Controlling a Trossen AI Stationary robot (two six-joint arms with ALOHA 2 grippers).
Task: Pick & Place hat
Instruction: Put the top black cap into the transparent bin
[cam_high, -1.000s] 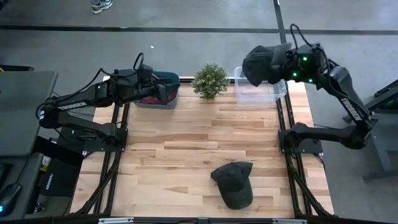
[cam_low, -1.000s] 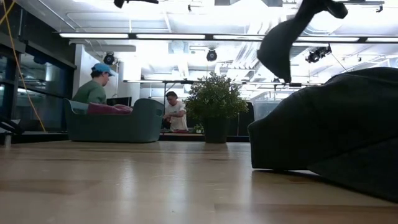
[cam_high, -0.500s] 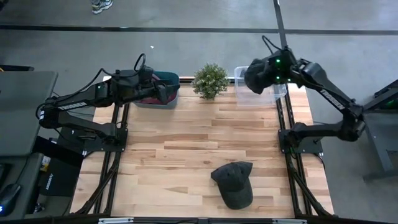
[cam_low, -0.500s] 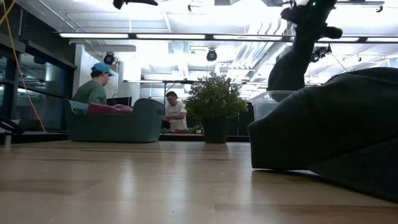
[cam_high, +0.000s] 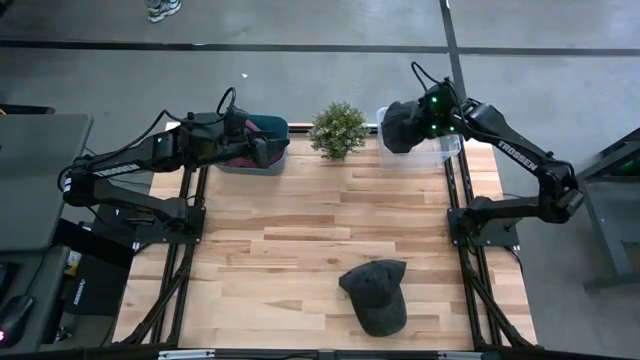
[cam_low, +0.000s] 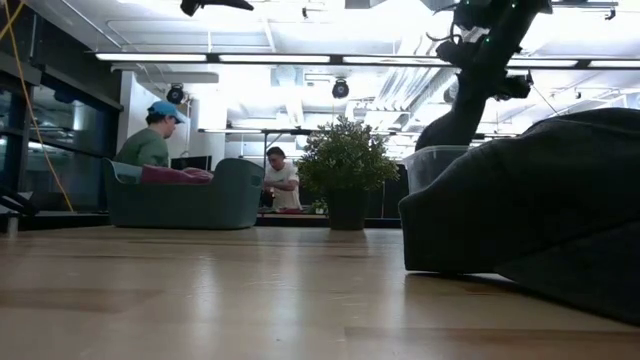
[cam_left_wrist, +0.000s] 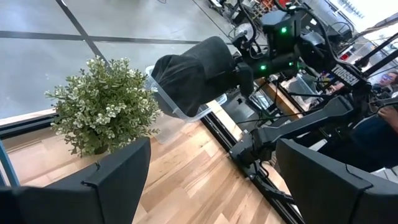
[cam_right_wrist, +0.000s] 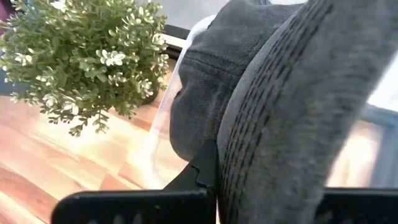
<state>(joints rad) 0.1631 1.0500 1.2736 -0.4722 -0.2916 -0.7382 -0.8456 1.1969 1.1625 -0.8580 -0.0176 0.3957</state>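
- The right gripper (cam_high: 412, 122) pinches a dark hat (cam_high: 398, 127) and holds it over the clear bin (cam_high: 450, 148).
- This looks like the placing step; next it should lower and let go.
- The left gripper (cam_high: 262, 150) waits open by the teal tub (cam_high: 272, 127).
- A second cap (cam_high: 376, 294) lies on the wood table (cam_high: 300, 230).

Grey floor (cam_high: 300, 80) crossed by dark lines, bright ceiling strip lights (cam_low: 300, 58), two seated people (cam_low: 150, 140).

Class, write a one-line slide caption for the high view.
Right claw holds a hat over the clear bin; a second hat lies on the table.
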